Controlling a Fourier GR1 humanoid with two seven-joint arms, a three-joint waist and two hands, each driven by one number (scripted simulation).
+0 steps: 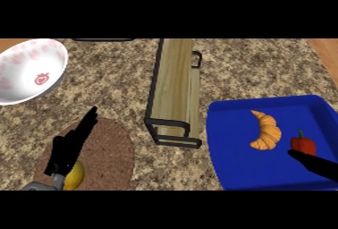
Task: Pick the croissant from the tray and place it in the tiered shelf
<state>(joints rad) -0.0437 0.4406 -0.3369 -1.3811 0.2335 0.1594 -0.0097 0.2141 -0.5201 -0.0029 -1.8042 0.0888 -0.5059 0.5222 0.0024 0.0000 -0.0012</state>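
Nearest, at the lower left, the left robot hand shows above its grey forearm, black fingers stretched straight and pointing up the view, holding nothing; it lies over a round brown mat on the speckled stone desk; a yellow fruit sits on the mat at the wrist, partly hidden by the hand.

At the lower right the right robot hand comes in over the blue tray; only part of it shows, and that part is straight, not curled, with nothing in it; its tip lies just beside the lower edge of a red bell pepper, and whether they touch I cannot tell.

On the tray's floor, left of the pepper and apart from it, lies the croissant, its curved length running up and down the view; neither hand touches it.

Left of the tray, near its edge, stands the tiered shelf, wooden boards in a black frame, seen from above; nothing shows on its top board.

Well apart at the upper left sits a white bowl printed with red strawberries.
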